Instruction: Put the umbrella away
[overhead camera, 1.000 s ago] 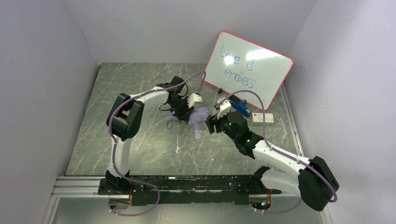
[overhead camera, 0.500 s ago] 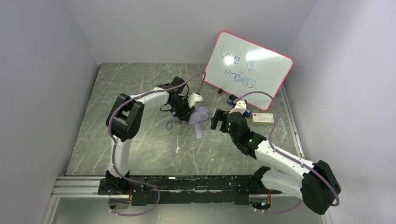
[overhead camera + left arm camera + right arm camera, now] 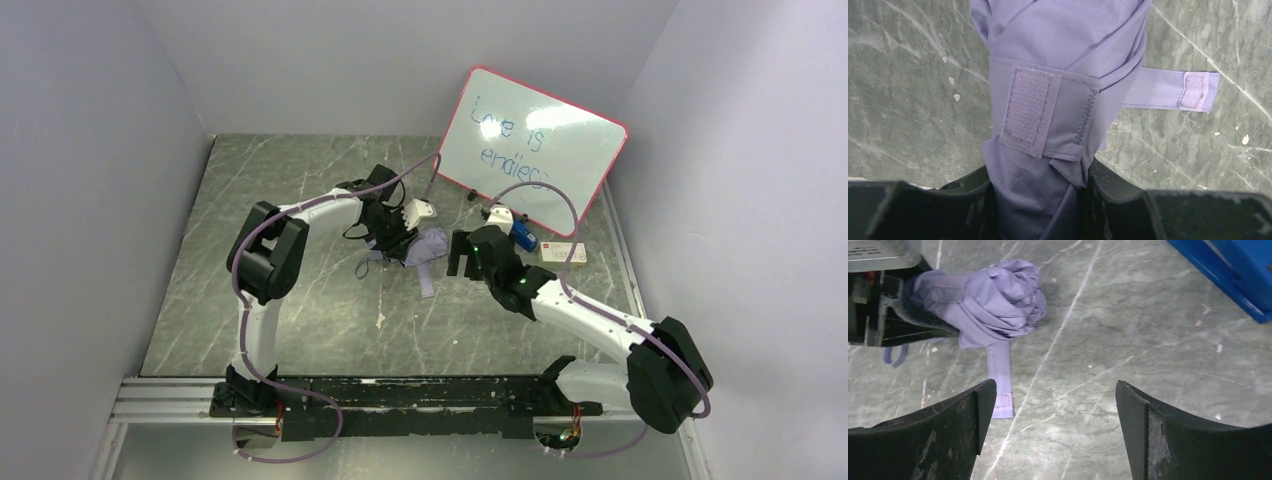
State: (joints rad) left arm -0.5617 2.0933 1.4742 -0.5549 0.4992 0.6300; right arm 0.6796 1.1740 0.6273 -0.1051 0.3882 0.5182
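Note:
The folded lavender umbrella (image 3: 428, 246) lies on the grey marble table (image 3: 300, 300), bunched fabric end toward the right arm. My left gripper (image 3: 398, 240) is shut on the umbrella (image 3: 1058, 45), its black jaws pressed against the fabric on both sides (image 3: 1040, 200). A band with a velcro patch (image 3: 1030, 110) wraps the bundle. The closing strap (image 3: 1173, 90) hangs loose and lies flat on the table (image 3: 999, 370). My right gripper (image 3: 460, 256) stands open just right of the umbrella (image 3: 993, 295), with nothing between its fingers (image 3: 1055, 390).
A whiteboard (image 3: 535, 150) with a pink frame leans against the back wall at the right. A blue stapler (image 3: 520, 236) and a small white box (image 3: 563, 253) lie in front of it, behind my right wrist. Grey walls close in both sides.
My right gripper has opened wider and shifted slightly left, with its forearm swinging round. The left gripper and the umbrella have not moved.

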